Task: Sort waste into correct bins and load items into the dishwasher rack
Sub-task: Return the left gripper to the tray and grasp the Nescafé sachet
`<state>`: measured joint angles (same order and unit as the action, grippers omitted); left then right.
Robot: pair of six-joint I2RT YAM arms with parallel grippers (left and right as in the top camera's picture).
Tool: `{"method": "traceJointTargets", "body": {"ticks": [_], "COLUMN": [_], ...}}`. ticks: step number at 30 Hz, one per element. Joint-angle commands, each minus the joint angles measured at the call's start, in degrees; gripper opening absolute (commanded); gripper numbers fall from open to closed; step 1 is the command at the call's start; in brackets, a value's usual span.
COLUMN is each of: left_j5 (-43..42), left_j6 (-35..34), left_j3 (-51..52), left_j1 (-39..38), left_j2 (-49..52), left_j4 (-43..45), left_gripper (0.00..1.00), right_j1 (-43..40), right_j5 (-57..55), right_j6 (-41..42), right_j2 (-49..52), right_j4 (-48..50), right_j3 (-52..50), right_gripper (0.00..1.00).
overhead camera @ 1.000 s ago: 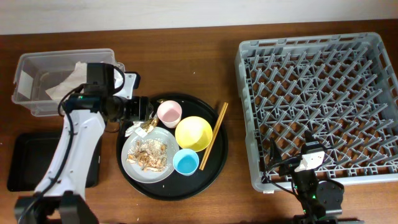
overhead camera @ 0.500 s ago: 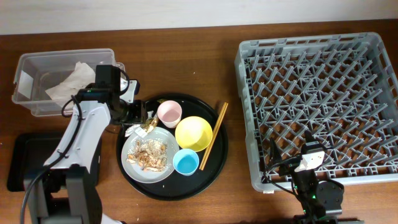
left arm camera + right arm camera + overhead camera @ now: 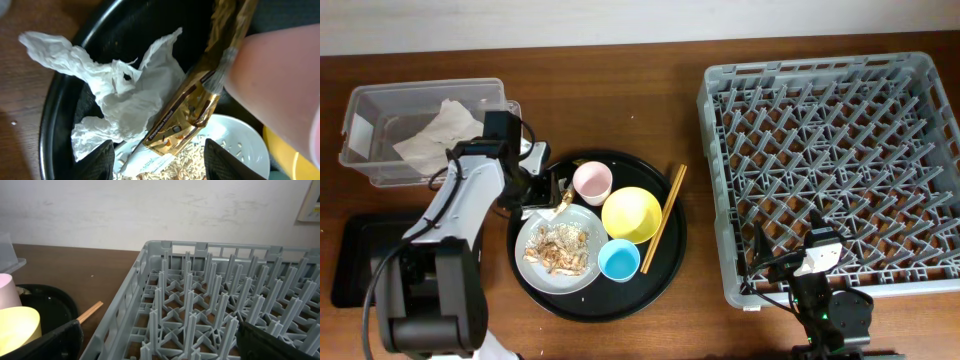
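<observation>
Just ahead of the half-spread dark fingers of the left gripper (image 3: 159,161): glossy, creased brown wrapper (image 3: 186,112) over crumpled white napkin (image 3: 117,95), at the smooth rim of the round black tray (image 3: 52,115), beside the flake-strewn pale plate (image 3: 240,135). Well apart, right gripper (image 3: 160,347) splayed wider, facing the pegged grey rack (image 3: 210,305).

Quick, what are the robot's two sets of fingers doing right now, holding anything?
Left fingers: open, holding nothing, near the brown snack wrapper.
Right fingers: open, holding nothing.
</observation>
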<state>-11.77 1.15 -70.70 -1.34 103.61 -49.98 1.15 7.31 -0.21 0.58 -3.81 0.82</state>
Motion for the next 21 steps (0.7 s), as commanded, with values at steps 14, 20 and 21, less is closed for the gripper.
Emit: {"method": "traceJointTargets", "body": {"ticks": [14, 20, 21], "left_j5": [0.0, 0.3, 0.9], "left_j6": [-2.4, 0.0, 0.6], "left_j3": [0.5, 3.9, 4.4], "left_j1": [0.0, 0.0, 0.0], "left_j2": [1.2, 1.2, 1.2], "left_j4": [-2.4, 1.9, 3.0], "left_gripper": [0.57, 0.67, 0.69], "right_j1": [-0.4, -0.4, -0.4], "right_j5": [-0.3, -0.3, -0.3], "right_j6": [0.2, 0.2, 0.2], "right_j2": [-0.4, -0.4, -0.4], "right_j4": [0.0, 0.0, 0.0], "right_j3": [-0.5, -0.5, -0.5], "right_gripper": [0.99, 0.99, 0.99]}}
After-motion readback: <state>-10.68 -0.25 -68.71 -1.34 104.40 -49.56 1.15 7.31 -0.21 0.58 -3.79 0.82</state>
